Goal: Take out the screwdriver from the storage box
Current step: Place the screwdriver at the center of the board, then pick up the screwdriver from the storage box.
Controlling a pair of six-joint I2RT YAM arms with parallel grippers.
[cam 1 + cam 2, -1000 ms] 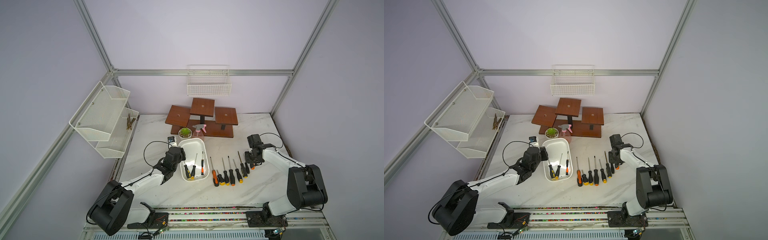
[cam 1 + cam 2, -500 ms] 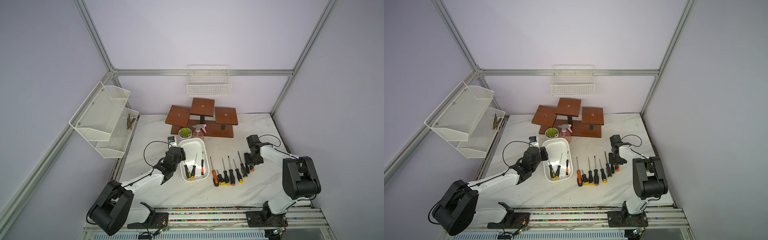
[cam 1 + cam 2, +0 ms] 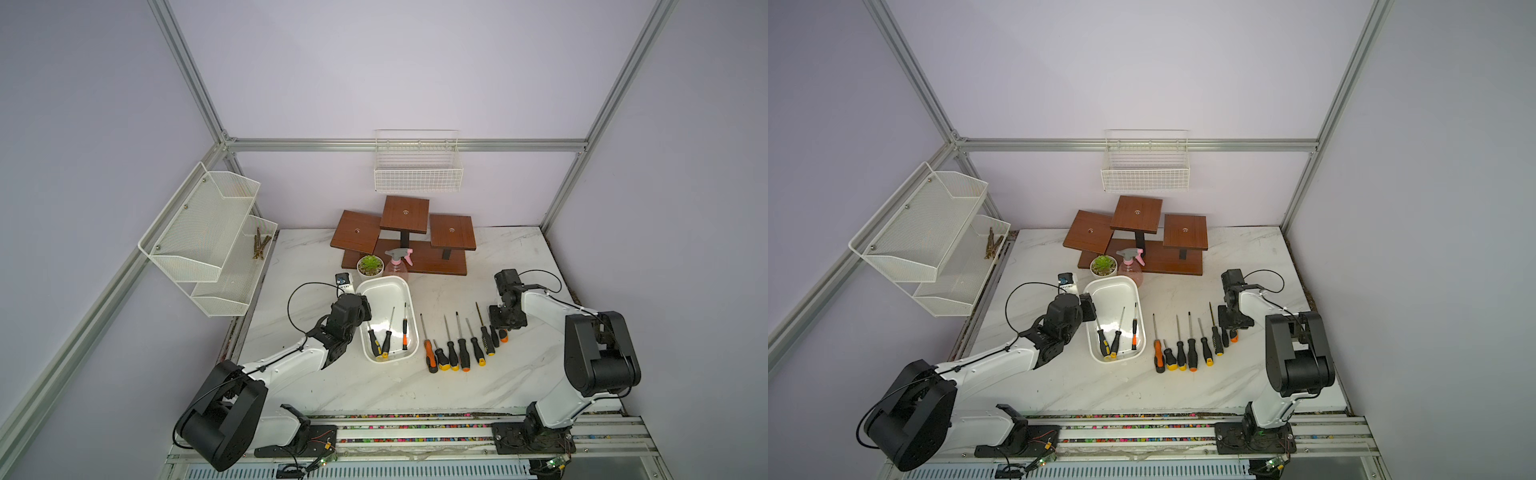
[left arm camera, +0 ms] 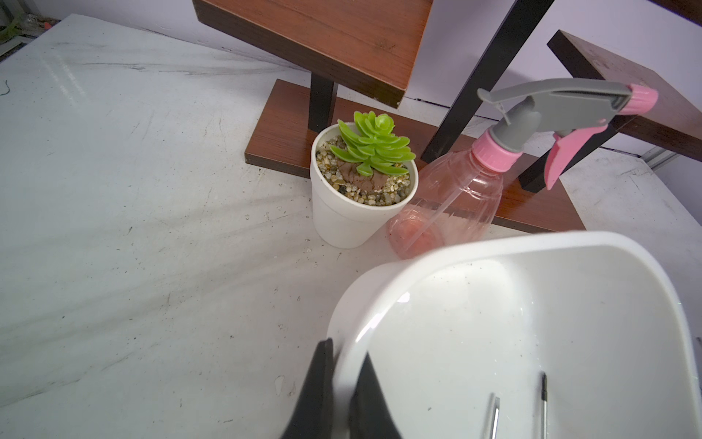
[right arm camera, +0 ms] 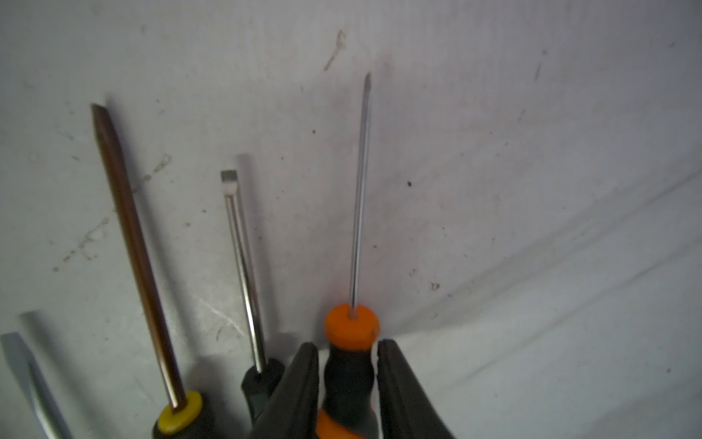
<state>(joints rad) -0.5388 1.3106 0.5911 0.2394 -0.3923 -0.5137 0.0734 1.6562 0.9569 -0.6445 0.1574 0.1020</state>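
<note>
The left gripper (image 4: pixel 346 349) is clamped on the long side wall of the shallow white plastic storage box (image 3: pixel 386 297); its black fingers (image 4: pixel 319 380) are drawn together, one outside the rim and one inside, with only the thin wall between them. This reads as a bracing hold that keeps the light tub from sliding while the other arm works. Beyond the inner finger, on the tub floor, lie the three slim black-handled screwdrivers (image 3: pixel 387 338) left to fetch, shafts pointing away from the robot. Further right, the row of laid-out screwdrivers (image 3: pixel 461 349) rests on the white marbled table (image 3: pixel 457 291), handles toward the robot, apparently sorted side by side. At the row's far end the right gripper (image 5: pixel 347 346) hangs low over the orange-and-black-handled screwdriver (image 5: pixel 349 334); its fingers (image 5: pixel 300 380) stand slightly apart, flanking the handle, with a sliver of gap on at least one side. I judge they are not gripping, and the tool lies flat between them; its thin shaft runs straight out ahead of the fingertips.
</note>
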